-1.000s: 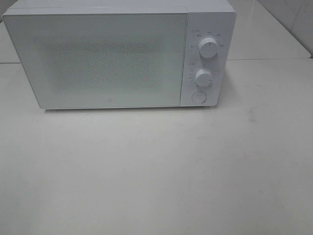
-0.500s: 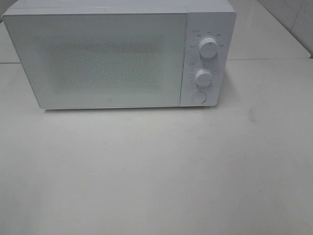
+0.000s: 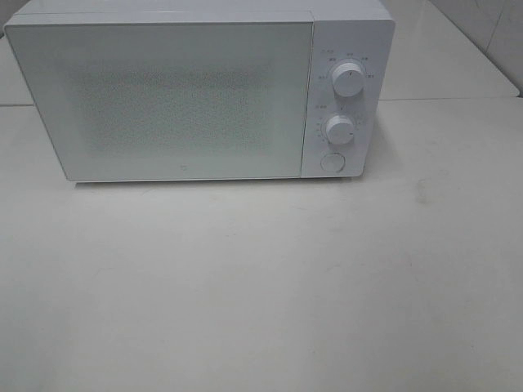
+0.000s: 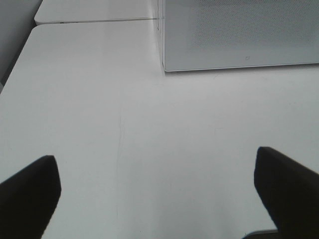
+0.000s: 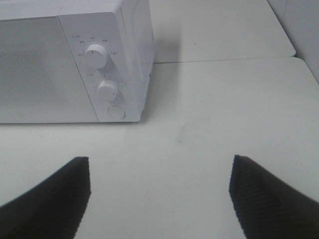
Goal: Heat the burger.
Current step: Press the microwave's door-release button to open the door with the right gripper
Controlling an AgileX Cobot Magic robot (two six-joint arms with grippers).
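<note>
Two empty claws spread wide, left gripper (image 4: 155, 159) and right gripper (image 5: 159, 160); microwave (image 3: 200, 94) shut, burger unseen, so I'd open it first.

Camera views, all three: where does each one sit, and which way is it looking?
Exterior high: mounted high, looking down at the microwave and table; no robot parts show.
Left wrist: on the left arm, facing the microwave's door corner; open left gripper shows.
Right wrist: on the right arm, facing the knobs; open right gripper shows.
Shared: exterior high and right wrist both show the knobs.
</note>
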